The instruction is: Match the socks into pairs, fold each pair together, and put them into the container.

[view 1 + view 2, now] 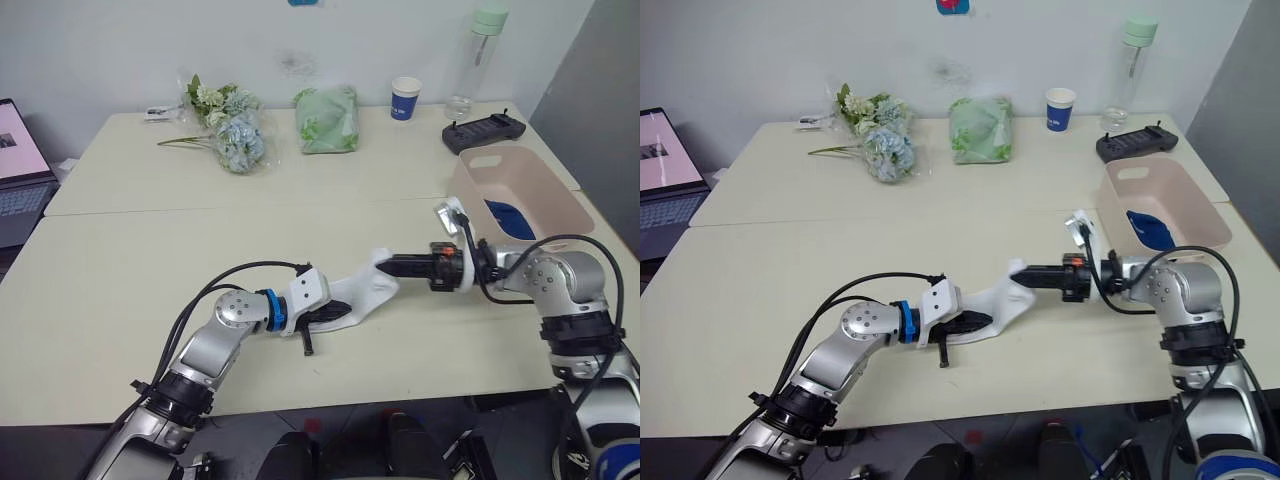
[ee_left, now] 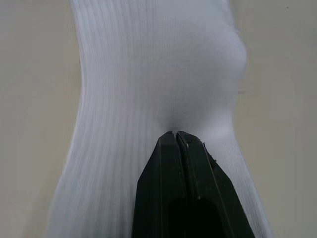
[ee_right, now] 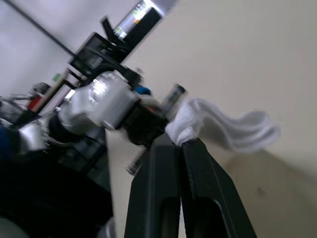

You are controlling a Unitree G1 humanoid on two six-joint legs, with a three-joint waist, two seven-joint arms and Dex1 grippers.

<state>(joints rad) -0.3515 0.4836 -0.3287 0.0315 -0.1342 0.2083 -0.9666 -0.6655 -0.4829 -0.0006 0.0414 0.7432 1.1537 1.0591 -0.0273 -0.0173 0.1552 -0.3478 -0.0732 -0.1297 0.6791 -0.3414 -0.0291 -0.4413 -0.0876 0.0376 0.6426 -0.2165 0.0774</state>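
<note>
A white sock (image 1: pixel 362 295) is stretched between the two pincers over the near middle of the cream table (image 1: pixel 120 300). The left pincer (image 1: pixel 335 316) is closed on the sock's near-left end, low against the tabletop; in the left wrist view its two black fingers (image 2: pixel 168 168) meet tip to tip with the ribbed white fabric pinched at the tips. The right pincer (image 1: pixel 388 266) reaches in from the right, level with the table, and is closed on the sock's far-right end, which is lifted a little higher than the other end. In the right wrist view its fingers (image 3: pixel 198 163) press together with a bunch of white cloth caught at the tips, and the rest of the sock trails away in soft folds.

The pale pink container (image 1: pixel 553 188) stands at the right edge of the table, just beyond the right arm. Something dark blue (image 1: pixel 509 219) lies in its bottom; whether it is one sock or a folded pair cannot be made out.

Along the far side of the table lie a bunch of artificial flowers (image 1: pixel 232 128), a pale green plastic bag (image 1: pixel 327 120), a blue-and-white paper cup (image 1: pixel 405 98), a clear bottle with a green cap (image 1: pixel 478 62) and a black handheld controller (image 1: pixel 484 131). An open laptop (image 1: pixel 20 170) sits at the far left.
</note>
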